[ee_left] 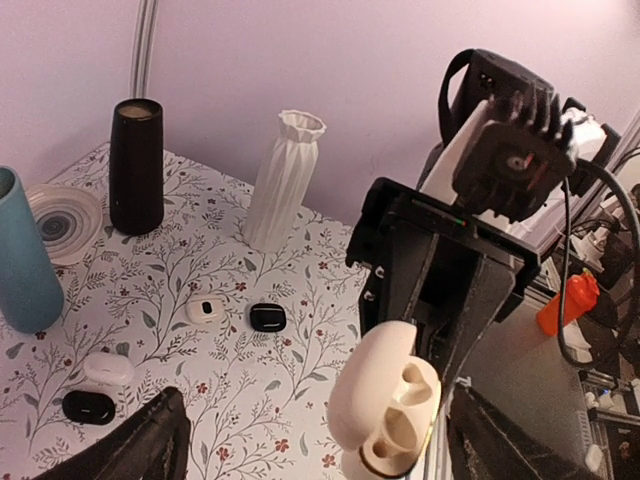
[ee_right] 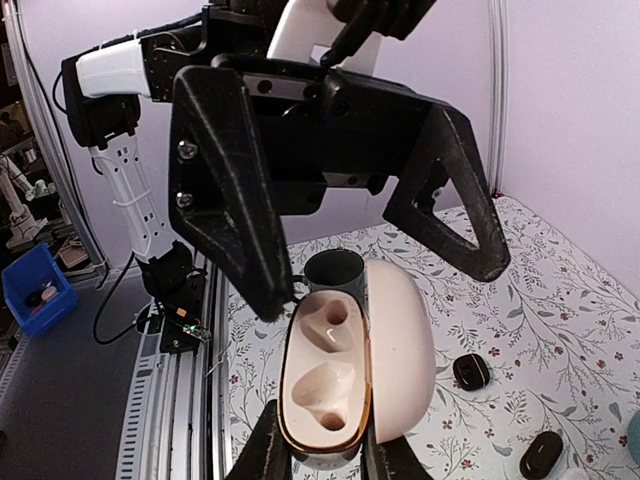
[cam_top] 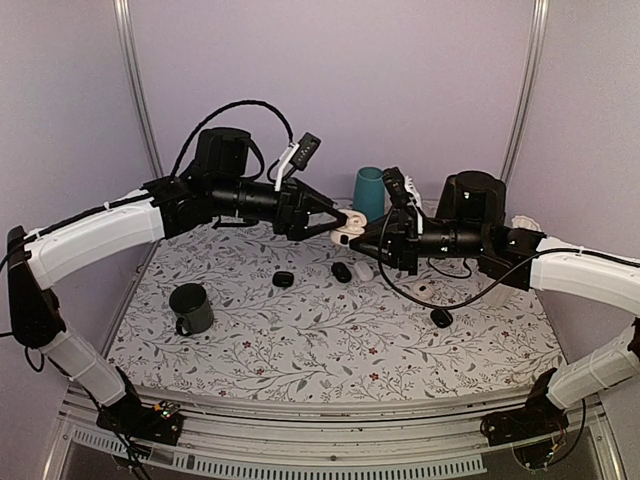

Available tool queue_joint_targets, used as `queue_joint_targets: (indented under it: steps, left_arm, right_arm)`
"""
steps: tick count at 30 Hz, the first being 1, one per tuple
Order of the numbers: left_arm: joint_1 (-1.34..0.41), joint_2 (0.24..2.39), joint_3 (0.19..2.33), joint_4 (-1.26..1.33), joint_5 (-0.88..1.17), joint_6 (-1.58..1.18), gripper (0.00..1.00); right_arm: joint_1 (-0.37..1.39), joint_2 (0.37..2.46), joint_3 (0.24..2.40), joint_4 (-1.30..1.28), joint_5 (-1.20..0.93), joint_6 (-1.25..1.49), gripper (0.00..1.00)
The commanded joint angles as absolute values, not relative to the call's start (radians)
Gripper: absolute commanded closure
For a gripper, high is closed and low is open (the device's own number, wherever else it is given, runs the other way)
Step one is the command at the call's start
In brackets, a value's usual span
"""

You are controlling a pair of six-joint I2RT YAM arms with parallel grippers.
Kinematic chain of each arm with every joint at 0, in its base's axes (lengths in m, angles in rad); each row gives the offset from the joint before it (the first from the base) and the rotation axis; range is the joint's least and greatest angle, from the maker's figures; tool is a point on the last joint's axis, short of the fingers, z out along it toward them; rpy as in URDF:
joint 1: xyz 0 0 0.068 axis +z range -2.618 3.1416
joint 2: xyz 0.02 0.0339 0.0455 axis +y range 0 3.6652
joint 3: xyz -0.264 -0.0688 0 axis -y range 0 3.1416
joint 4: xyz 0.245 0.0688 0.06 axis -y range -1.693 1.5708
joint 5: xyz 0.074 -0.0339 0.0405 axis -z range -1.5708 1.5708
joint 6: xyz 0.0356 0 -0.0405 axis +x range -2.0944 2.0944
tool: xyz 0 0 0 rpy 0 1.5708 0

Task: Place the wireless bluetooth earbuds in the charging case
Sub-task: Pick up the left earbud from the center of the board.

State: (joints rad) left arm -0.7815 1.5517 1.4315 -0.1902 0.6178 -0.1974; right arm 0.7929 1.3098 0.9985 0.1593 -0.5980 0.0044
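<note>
The charging case is cream-white and rounded, and it is held in the air above the table's back middle. It is open, with a gold-rimmed base and two empty sockets, seen in the right wrist view and the left wrist view. My right gripper is shut on its base. My left gripper is wide open and empty, with one finger on either side of the case and neither touching it. No earbuds show in any view.
A dark mug stands front left. A teal cup, a black cylinder, a white ribbed vase and a swirled dish stand at the back. Small black cases and white cases lie scattered on the floral cloth.
</note>
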Motion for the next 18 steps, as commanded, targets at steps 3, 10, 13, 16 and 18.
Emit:
queue_joint_targets:
  steps: [3, 10, 13, 16, 18]
  left_arm:
    - [-0.750, 1.458, 1.358, -0.104, 0.625, -0.204, 0.10]
    - [-0.725, 1.387, 1.241, -0.082, 0.518, -0.211, 0.10]
    - [-0.722, 1.376, 1.196, -0.104, 0.455, -0.225, 0.11]
    - [-0.723, 1.369, 1.153, -0.138, 0.390, -0.247, 0.12]
    - [-0.725, 1.363, 1.124, -0.164, 0.345, -0.271, 0.13]
  right_arm:
    - [0.773, 1.317, 0.973, 0.248, -0.565, 0.058, 0.98]
    - [0.772, 1.307, 0.938, 0.305, -0.541, 0.059, 0.98]
    - [0.772, 1.303, 0.928, 0.314, -0.534, 0.055, 0.98]
    - [0.770, 1.298, 0.924, 0.317, -0.525, 0.046, 0.98]
    - [0.770, 1.293, 0.916, 0.322, -0.522, 0.045, 0.98]
